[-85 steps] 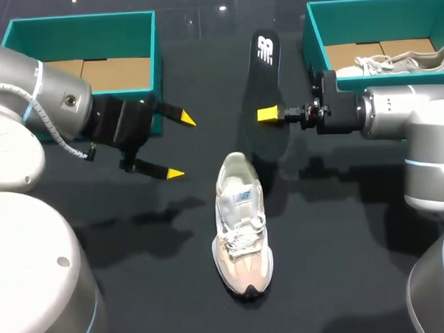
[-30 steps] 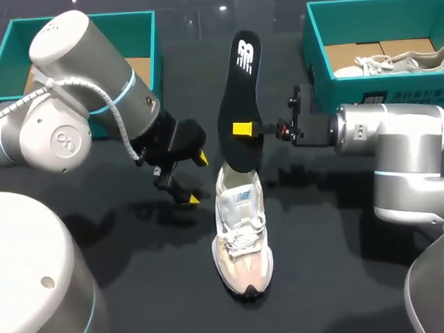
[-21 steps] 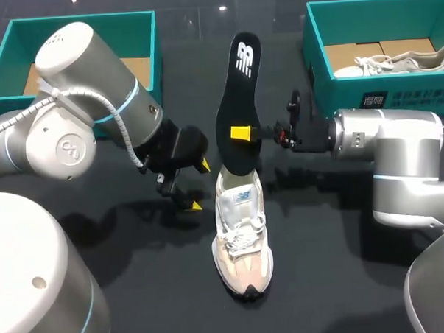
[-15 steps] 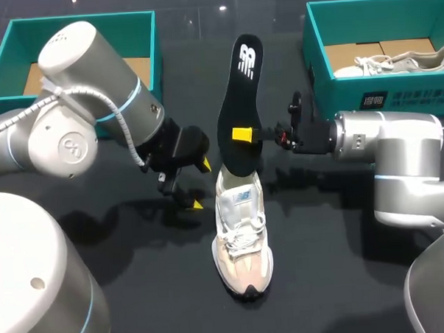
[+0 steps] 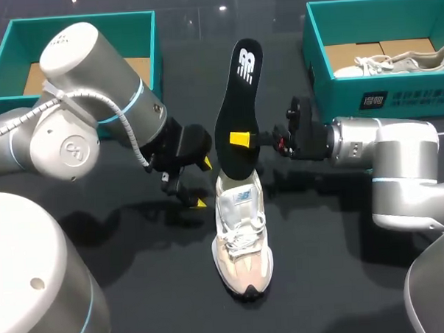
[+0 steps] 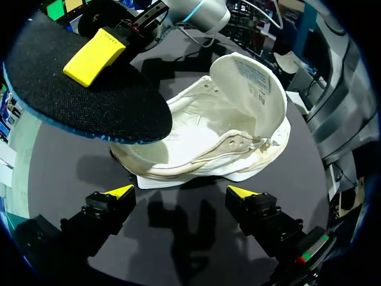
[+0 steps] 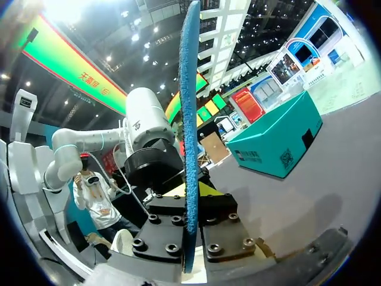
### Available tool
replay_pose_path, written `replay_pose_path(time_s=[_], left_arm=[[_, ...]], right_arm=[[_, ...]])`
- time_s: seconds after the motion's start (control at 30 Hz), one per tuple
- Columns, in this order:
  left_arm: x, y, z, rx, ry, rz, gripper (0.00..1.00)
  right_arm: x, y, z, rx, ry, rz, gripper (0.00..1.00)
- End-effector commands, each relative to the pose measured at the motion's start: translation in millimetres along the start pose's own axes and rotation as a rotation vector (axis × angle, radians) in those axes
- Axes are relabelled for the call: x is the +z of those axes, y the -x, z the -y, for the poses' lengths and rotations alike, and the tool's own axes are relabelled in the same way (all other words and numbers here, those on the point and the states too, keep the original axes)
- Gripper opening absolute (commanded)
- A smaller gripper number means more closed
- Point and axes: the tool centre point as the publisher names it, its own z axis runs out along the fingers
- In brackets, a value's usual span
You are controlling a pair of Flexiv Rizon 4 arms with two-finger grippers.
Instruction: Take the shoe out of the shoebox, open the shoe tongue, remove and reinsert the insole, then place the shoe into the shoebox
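One black insole (image 5: 238,107) being pinched upright by the right pincer (image 5: 243,140), hovering over the beige shoe (image 5: 242,239) heel, left pincer (image 5: 203,183) gaping open beside it, shoe sitting on the dark worktop (image 5: 345,279).

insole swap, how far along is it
Done: shoe is out on the table, tongue pulled open, insole removed. In hand: right end effector is shut on the insole, poised over the shoe's opening; left end effector is open beside it. Left: reinsert, then put the shoe in the empty shoebox.
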Motion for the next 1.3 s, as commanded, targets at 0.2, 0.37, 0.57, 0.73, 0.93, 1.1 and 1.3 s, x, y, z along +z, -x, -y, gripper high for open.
replay_pose_path(time_s=[0.2, 0.37, 0.57, 0.73, 0.93, 1.1, 1.3], left_arm=[[2.0, -0.9, -1.1, -0.003, 0.000, -0.012, 1.00], [2.0, -0.9, -1.1, -0.003, 0.000, -0.012, 1.00], [2.0, -0.9, -1.1, -0.003, 0.000, -0.012, 1.00], [2.0, -0.9, -1.1, -0.003, 0.000, -0.012, 1.00], [2.0, -0.9, -1.1, -0.003, 0.000, -0.012, 1.00], [2.0, -0.9, -1.1, -0.003, 0.000, -0.012, 1.00], [2.0, -0.9, -1.1, -0.003, 0.000, -0.012, 1.00]], right_arm=[[0.3, -3.8, 6.5, -0.029, 0.027, 0.002, 0.00], [0.3, -3.8, 6.5, -0.029, 0.027, 0.002, 0.00], [3.3, -0.7, 12.2, -0.072, 0.024, -0.013, 0.00], [3.7, -2.1, 13.5, -0.130, 0.032, -0.012, 0.00], [1.5, -0.9, 21.7, -0.144, 0.044, -0.009, 0.00], [-2.0, -0.7, 27.9, -0.144, 0.047, 0.012, 0.00], [-3.3, -2.2, 33.3, -0.155, 0.005, 0.019, 0.00]])
